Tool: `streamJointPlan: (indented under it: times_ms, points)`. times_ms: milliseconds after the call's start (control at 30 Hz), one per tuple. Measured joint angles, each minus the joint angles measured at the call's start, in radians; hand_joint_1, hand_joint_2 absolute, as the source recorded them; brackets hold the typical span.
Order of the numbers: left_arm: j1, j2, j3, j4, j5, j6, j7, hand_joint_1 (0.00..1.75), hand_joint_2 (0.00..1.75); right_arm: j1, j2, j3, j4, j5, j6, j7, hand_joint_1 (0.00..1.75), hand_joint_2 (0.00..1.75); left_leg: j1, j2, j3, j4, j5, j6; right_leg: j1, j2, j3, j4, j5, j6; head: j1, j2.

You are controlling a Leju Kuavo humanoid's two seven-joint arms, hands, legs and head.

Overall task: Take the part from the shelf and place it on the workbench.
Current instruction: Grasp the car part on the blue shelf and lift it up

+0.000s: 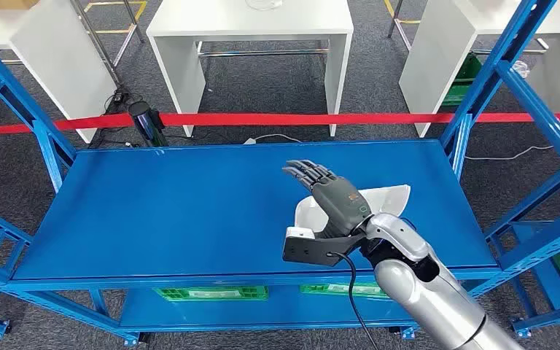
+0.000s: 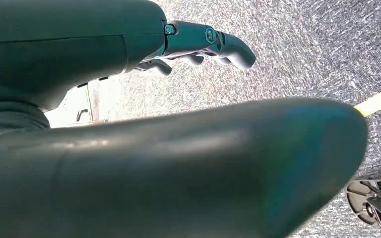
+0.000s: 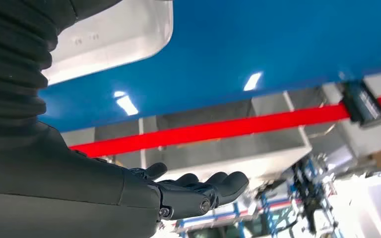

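head high, facing down, wrists far apart

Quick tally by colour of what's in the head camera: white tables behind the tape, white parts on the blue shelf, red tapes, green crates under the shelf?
White tables: 3
White part on the blue shelf: 1, partly behind the right hand
Red tape: 1
Green crates on the lower level: 2
Total: 7

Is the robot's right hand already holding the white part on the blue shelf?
No. The right hand hovers open above the white part, which lies on the blue shelf, fingers spread.
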Motion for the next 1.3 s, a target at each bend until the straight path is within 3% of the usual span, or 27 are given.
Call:
streamJointPlan:
  times_ms: [633,867,1300]
  points:
    - [-0.004,-0.001,0.014,0.000,-0.012,0.000,-0.001,0.00,0.00,-0.033,-0.024,0.065,0.036,-0.036,0.126,0.014,0.00,1.75,0.000,0.000,0.000,0.000,0.000,0.000,0.000,0.000,0.000,0.000,0.000,0.000,0.000,0.000]
    - [-0.004,-0.002,0.020,0.000,-0.016,0.000,0.001,0.00,0.00,-0.040,-0.066,0.116,0.086,-0.027,0.181,0.038,0.00,1.75,0.000,0.000,0.000,0.000,0.000,0.000,0.000,0.000,0.001,0.000,0.000,0.000,0.000,0.000]
    - [-0.004,-0.004,0.030,0.000,-0.028,0.000,0.002,0.00,0.00,0.036,-0.148,0.161,0.109,0.053,0.183,0.114,0.00,1.75,0.000,0.000,0.001,0.000,-0.001,0.002,0.000,0.000,0.001,-0.001,0.000,0.000,0.000,0.000]
